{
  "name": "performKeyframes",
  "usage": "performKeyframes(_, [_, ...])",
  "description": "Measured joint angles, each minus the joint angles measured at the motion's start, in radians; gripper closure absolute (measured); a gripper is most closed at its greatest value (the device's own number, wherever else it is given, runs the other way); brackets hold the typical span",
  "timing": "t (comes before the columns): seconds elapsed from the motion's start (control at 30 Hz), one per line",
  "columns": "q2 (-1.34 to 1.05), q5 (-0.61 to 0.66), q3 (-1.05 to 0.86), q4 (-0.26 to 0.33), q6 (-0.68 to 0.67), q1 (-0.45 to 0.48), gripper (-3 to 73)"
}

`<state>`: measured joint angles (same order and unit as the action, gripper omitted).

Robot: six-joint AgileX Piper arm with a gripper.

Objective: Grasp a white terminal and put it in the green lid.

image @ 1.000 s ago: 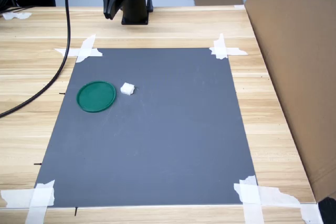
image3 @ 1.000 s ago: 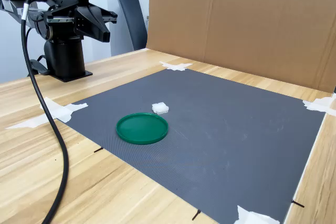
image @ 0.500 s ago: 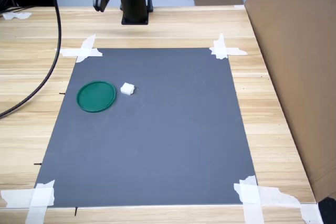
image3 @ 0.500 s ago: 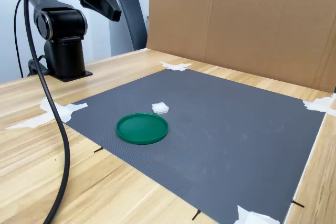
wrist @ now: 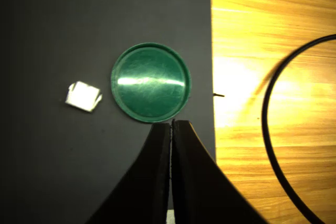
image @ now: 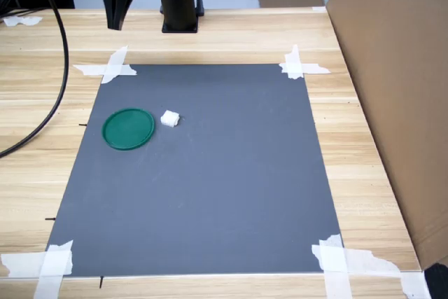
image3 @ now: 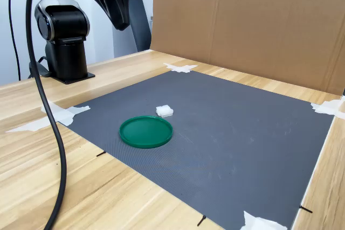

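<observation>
The tool (wrist: 171, 124) hangs high above the counter (image: 231, 33) with its two fingers (wrist: 157, 171) pressed together and nothing between them; in the wrist view the tips meet just past the rim of the green lid (wrist: 150, 82). In the first exterior view the tool (image: 114, 24) points down above the bare wood at the far edge of the counter, beyond the far left corner of the mat (image: 203, 173). In the second exterior view it (image3: 122, 25) sits well above and behind the lid.

Going from near to far in the first exterior view: white tape strips (image: 52, 262) hold down the near corners of the dark grey mat, which covers the middle of the wooden counter. Farther on, toward the mat's left edge, the green lid (image: 129, 128) lies flat and empty. The white terminal (image: 169, 118) rests on the mat just beside the lid, on its side toward the mat's middle, with a narrow gap between them. In the second exterior view the terminal (image3: 165, 111) lies just behind the lid (image3: 146, 131).

A black cable (image: 52, 96) loops over the left part of the counter. The arm's black base (image: 180, 12) stands at the far edge, and a brown cardboard wall (image: 392, 68) runs along the right edge.
</observation>
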<state>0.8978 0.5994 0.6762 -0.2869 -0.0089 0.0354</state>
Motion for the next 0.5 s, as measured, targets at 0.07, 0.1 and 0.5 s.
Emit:
performKeyframes(0.07, [0.034, 0.048, 0.043, 0.093, -0.104, 0.0, 72.3])
performKeyframes(0.1, [0.046, 0.074, 0.06, 0.149, -0.165, 0.0, 72.3])
performKeyframes(0.5, [0.209, 0.238, 0.18, 0.484, -0.905, 0.0, 72.3])
